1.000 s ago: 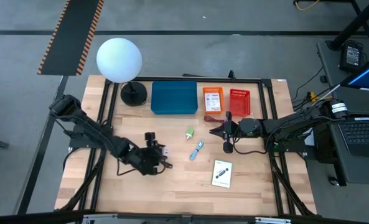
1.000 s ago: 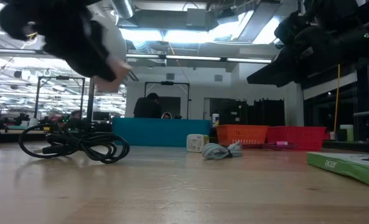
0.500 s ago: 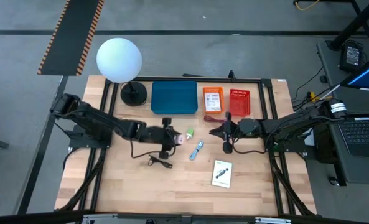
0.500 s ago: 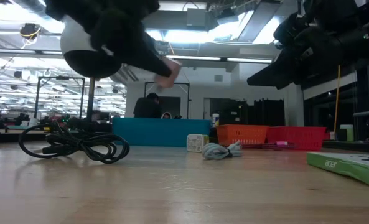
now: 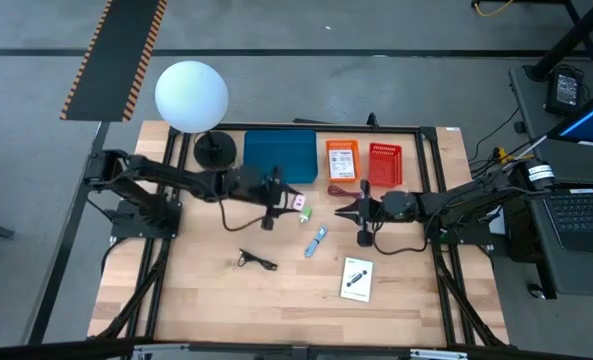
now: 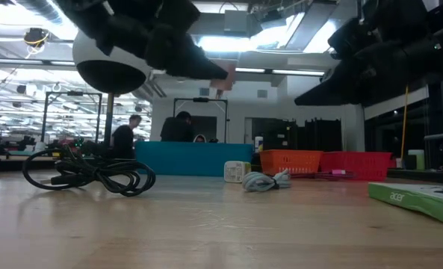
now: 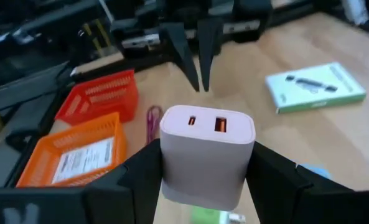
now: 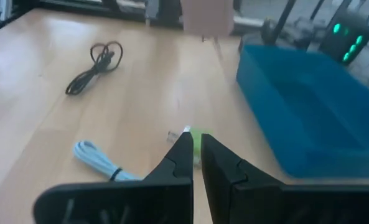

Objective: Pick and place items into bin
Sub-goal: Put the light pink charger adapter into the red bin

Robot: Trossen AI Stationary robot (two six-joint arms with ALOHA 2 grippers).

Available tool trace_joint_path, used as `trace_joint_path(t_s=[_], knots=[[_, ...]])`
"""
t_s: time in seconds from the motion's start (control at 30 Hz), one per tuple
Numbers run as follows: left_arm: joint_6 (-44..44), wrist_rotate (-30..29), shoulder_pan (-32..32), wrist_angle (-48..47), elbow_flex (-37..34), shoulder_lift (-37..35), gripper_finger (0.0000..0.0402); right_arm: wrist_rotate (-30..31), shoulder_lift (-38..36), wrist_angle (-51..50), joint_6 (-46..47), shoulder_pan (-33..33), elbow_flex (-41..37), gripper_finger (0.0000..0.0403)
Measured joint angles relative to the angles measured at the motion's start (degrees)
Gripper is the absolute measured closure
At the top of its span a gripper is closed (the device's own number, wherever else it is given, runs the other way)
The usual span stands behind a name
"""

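Clamping the pink block (image 7: pixel 206 154) between its fingers, my left gripper (image 5: pixel 294 201) hangs just beside the blue bin's (image 5: pixel 280 157) near edge, above the green lump (image 5: pixel 304 214), while my right gripper (image 5: pixel 342 211), fingers pressed together, waits near the red cord (image 5: pixel 338 191).

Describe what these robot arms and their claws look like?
Both arms are black, jointed segments with dark cables trailing along them. Each gripper has two slim black fingers tapering to points. A white label with markings is visible on the right arm near its base.
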Motion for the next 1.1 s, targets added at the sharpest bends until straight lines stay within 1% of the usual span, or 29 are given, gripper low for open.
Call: trace_joint_path(t_s=[0.1,0.2,0.33,0.47,0.53,0.63,0.83,1.03,1.1], knots=[[0.8,5.9,3.0,3.1,0.0,0.0,0.0210,0.1,0.0,2.7,-2.6,0.0,0.0,0.0389],[1.4,9.4,5.6,6.7,0.0,0.0,0.0210,0.0,0.0,5.6,-4.2,-0.1,0.0,0.0389],[1.0,9.6,7.5,8.4,0.0,0.2,0.0210,0.1,0.0,9.8,-3.6,-1.6,0.0,0.0388],[-0.3,9.5,8.1,10.3,0.0,0.5,0.0210,0.1,0.0,10.6,-4.2,-3.3,0.0,0.0387],[-1.9,9.3,8.1,11.9,-0.1,1.0,0.0210,0.1,0.0,10.6,-4.0,-4.4,0.0,0.0380],[-3.3,9.3,8.0,16.4,-0.1,2.6,0.0210,0.1,0.0,10.7,-3.9,-5.8,0.0,0.0354],[-5.0,9.3,8.0,20.0,-0.1,7.0,0.0211,-0.9,0.0,13.0,-3.9,-7.9,0.0,0.0276],[-5.9,9.4,7.6,27.5,-0.1,10.5,0.0211,-2.2,0.0,13.7,-3.6,-8.0,0.1,0.0210],[-6.0,9.4,7.6,28.0,-0.1,10.9,0.0211,-2.2,0.0,13.7,-3.5,-8.0,0.1,0.0192]])
